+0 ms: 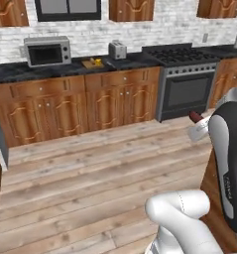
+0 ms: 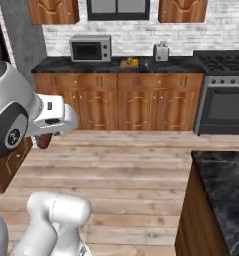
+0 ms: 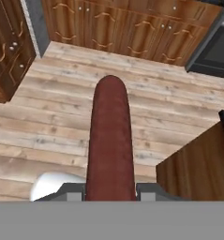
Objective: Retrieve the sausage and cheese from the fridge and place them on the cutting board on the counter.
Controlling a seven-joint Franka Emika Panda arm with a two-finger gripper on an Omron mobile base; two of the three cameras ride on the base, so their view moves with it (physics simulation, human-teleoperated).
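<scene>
Tool: the tool (image 3: 110,190) is closed narrowly on one sausage (image 3: 110,140), which runs straight out between its two fingers; in the hand view it points to 12 o'clock.
Why held so: gripped near one end, the sausage sticks out forward, which I judge leaves its free length clear to be laid flat on the board.
Sausage elsewhere: a dark red tip (image 1: 195,117) shows at the 3 o'clock edge of the left base view; in the right base view it hangs (image 2: 45,140) under the white hand at 9 o'clock, above the wooden floor (image 1: 90,168).
Cutting board: one light-brown board (image 1: 92,63) lies on the black marble table (image 1: 11,70) at 12 o'clock, between the microwave (image 1: 47,51) and the toaster (image 1: 117,49).
Cheese: one small yellow piece (image 1: 96,61) sits on the board, so I judge that half of the task is done.
Distance: the tool is well apart from the board, with open floor between.
Counts: one sausage, one cheese, one board, one microwave, one toaster, one stove (image 1: 187,82).
Step, as judged: carrying the sausage across the room to the board.
</scene>
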